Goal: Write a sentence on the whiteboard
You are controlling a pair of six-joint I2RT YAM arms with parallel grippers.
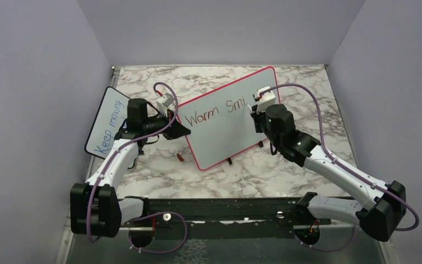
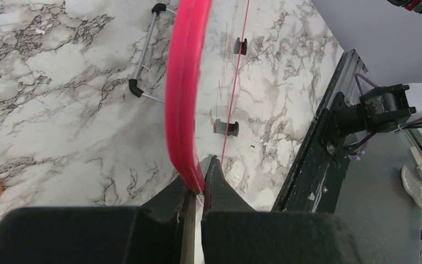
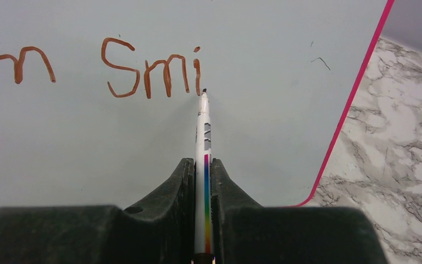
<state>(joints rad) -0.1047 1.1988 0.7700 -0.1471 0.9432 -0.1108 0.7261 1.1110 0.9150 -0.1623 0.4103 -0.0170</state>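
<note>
while the left gripper (image 2: 200, 184) pinches the pink-red edge of the whiteboard (image 1: 225, 143), which stands tilted at centre frame in the top view, the right gripper (image 3: 201, 168) is clamped on a marker (image 3: 203, 118) (tip just under the last letter), and the sentence (image 3: 143, 69) reads only "warm smi"

The whiteboard (image 1: 225, 140), large and white with rounded corners and a thin pink-red frame, rests on small black feet at the middle of the marble table (image 1: 275, 170), turned askew. The sentence (image 1: 213, 113), in red-brown marker, reads only "Warm Smi" across its upper part
</note>
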